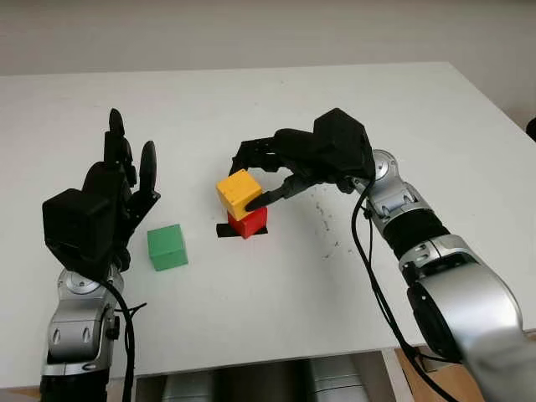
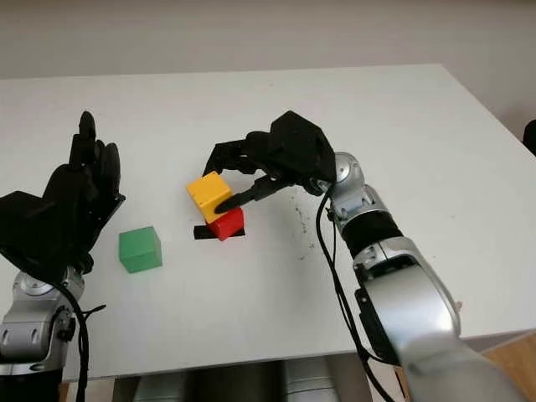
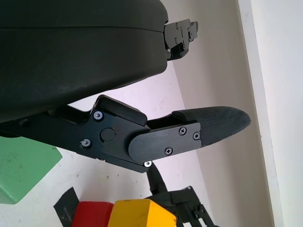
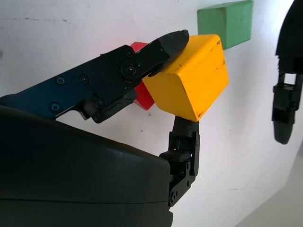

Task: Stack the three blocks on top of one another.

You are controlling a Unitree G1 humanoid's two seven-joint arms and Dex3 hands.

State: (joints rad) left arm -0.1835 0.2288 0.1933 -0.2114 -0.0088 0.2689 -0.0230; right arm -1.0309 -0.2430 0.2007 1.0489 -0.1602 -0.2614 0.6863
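Observation:
A yellow block (image 1: 239, 193) is held tilted just above a red block (image 1: 249, 223) near the table's middle. My right hand (image 1: 270, 180) is shut on the yellow block, one finger (image 4: 142, 56) along its near side and others behind it. The red block stands on a strip of black tape (image 1: 226, 230). A green block (image 1: 167, 246) lies alone on the table to the left. My left hand (image 1: 117, 197) is open, raised just left of the green block, holding nothing.
The white table (image 1: 276, 109) stretches back to a pale wall. Its front edge (image 1: 276, 356) runs close to my arms. Small dark specks (image 1: 322, 222) mark the surface right of the red block.

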